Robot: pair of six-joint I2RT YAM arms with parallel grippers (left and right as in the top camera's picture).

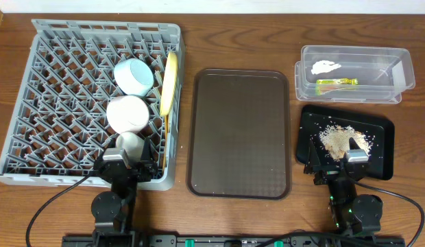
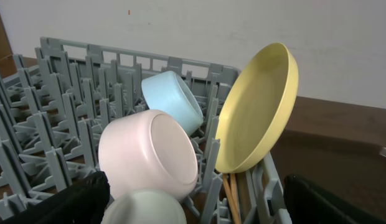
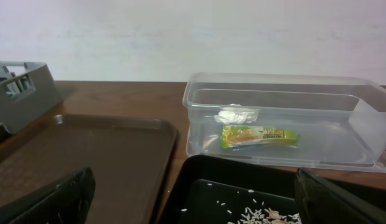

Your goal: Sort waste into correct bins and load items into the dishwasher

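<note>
The grey dish rack [image 1: 62,89] holds the light-blue bowl [image 1: 134,75], the white bowl [image 1: 127,113], the small white cup [image 1: 129,144], the upright yellow plate [image 1: 169,82] and the chopsticks [image 2: 231,196]. The clear tub [image 1: 353,72] holds the white tissue [image 1: 325,66] and the green-yellow wrapper [image 1: 336,82]. The black tray [image 1: 377,134] holds the rice crumbs [image 1: 339,139]. My left gripper [image 1: 120,165] is open and empty at the rack's front edge, just in front of and above the cup [image 2: 143,208]. My right gripper [image 1: 349,165] is open and empty over the black tray's near edge [image 3: 199,186].
The large dark brown serving tray [image 1: 240,130] lies bare between the rack and the bins. The rack's left half has free pegs. Both arm bases stand at the table's front edge.
</note>
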